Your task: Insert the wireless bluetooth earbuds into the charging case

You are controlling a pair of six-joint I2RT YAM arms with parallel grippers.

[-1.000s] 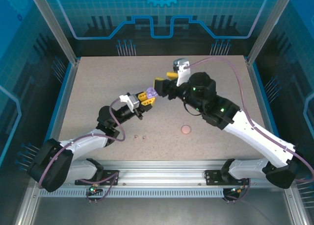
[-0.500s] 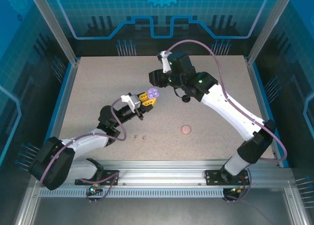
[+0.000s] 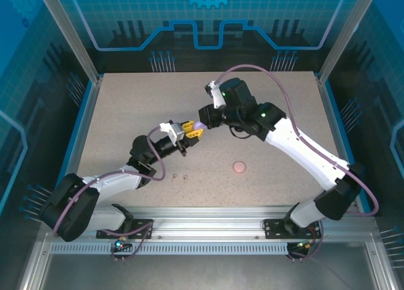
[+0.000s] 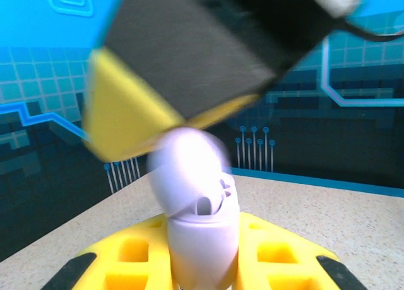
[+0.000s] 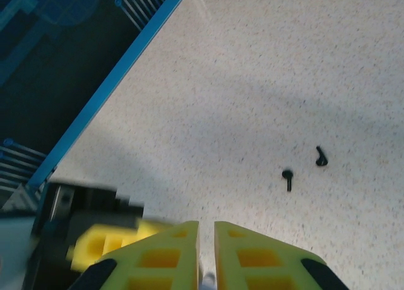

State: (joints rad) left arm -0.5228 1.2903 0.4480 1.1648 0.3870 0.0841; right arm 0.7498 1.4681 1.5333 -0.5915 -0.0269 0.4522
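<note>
My left pincer holds the lavender case, but my narrow right pincer at 1 o'clock could knock it loose.

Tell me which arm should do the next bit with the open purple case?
Right, probably. The left gripper is shut on the lavender case, holding it up, so it is busy. The right gripper hangs just above the case's open lid, nearly closed and free to work on it.

Top external: high, near side of lavender case, looks down over whole counter. Left wrist: close beside case, faces back wall. Right wrist: just above case, faces down. All share counter.
</note>
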